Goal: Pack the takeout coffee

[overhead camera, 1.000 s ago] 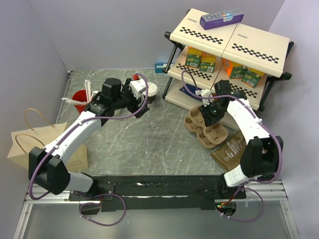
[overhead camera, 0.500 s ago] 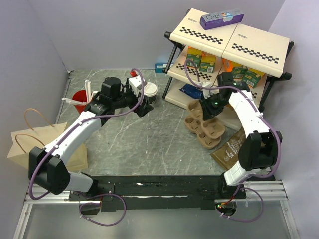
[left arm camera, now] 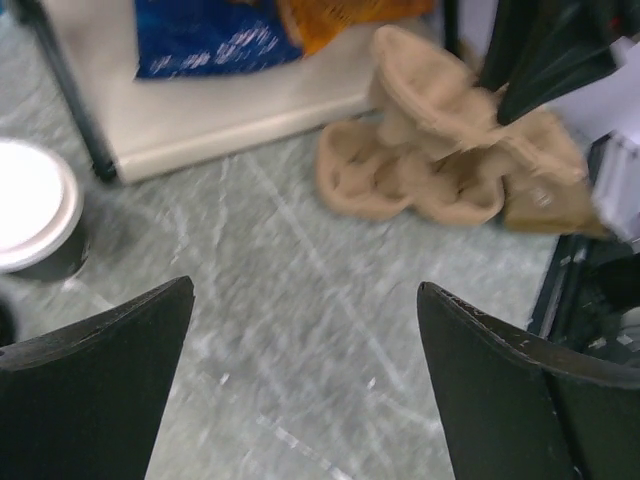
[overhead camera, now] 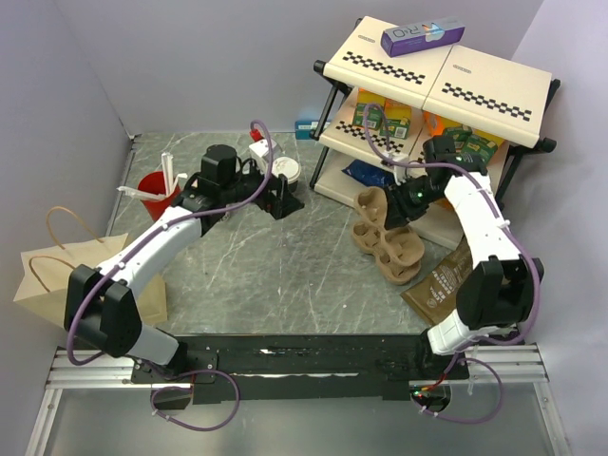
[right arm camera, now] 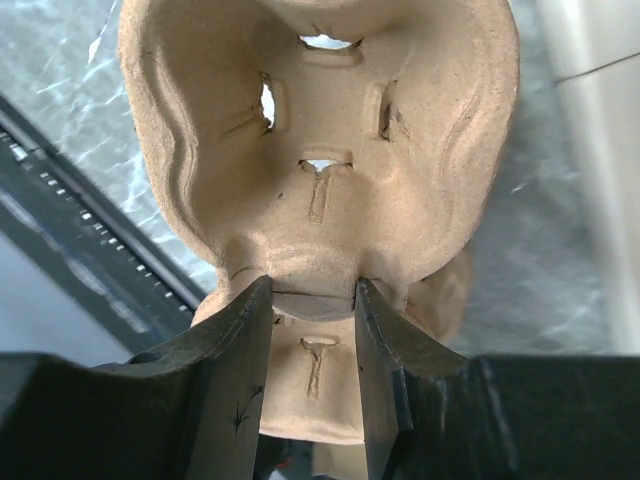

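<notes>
Takeout coffee [overhead camera: 286, 172], white lid on, stands upright on the grey marbled bench [overhead camera: 285, 275], just left of the checkered shelf rack [overhead camera: 446, 85] and near its lower tier. Just beside the cup, on the side away from the rack's back, the left gripper [overhead camera: 277, 198] hangs with jaws released wide, the cup outside their gap. In front of the rack the right gripper [right arm camera: 312, 290] has its jaws clenched on the middle bridge of a brown pulp cup carrier [right arm camera: 320, 130], held up above a second carrier [overhead camera: 397, 252] lying at the rack's foot.
</notes>
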### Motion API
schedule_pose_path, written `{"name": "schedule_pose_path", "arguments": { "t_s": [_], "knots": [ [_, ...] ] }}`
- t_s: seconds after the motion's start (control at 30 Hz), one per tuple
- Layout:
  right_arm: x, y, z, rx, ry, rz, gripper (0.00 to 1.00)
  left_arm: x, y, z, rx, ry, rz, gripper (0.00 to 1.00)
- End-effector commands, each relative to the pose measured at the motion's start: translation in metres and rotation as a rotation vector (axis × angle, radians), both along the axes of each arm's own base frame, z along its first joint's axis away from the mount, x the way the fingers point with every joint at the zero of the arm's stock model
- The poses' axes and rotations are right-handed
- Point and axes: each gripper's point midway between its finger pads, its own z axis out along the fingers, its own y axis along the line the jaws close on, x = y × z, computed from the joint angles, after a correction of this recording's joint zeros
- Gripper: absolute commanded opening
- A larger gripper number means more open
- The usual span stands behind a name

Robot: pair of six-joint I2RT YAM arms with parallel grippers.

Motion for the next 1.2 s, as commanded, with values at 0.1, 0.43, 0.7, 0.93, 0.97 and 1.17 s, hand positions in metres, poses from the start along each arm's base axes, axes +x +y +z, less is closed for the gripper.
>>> {"name": "schedule_pose_path", "arguments": {
  "t_s": [0.1, 0.43, 0.7, 0.93, 0.97, 1.17],
  "knots": [
    [-0.011, 0.015, 0.030, 0.094, -0.071, -0.010, 0.00, -0.003, -0.036, 0.028, -0.153, 0.019, -0.104, 0.99],
    [-0.035, 0.046, -0.003, -0.098, -0.047, 0.160, 0.00, 0.006, -0.018, 0.035, -0.067, -0.043, -0.035, 0.99],
    [-0.041, 0.095, -0.053, -0.136, 0.114, 0.156, 0.00, 0.038, 0.071, 0.041, 0.015, -0.027, 0.263, 0.99],
    [-0.013, 0.121, -0.092, -0.213, 0.155, 0.121, 0.00, 0.045, 0.126, 0.073, 0.025, -0.131, 0.413, 0.99],
    [-0.010, 0.121, -0.096, -0.224, 0.156, 0.116, 0.00, 0.045, 0.130, 0.074, 0.028, -0.133, 0.421, 0.99],
    [0.006, 0.111, -0.109, -0.307, 0.104, 0.070, 0.00, 0.049, 0.143, 0.075, 0.038, -0.144, 0.455, 0.99]
  ]
}}
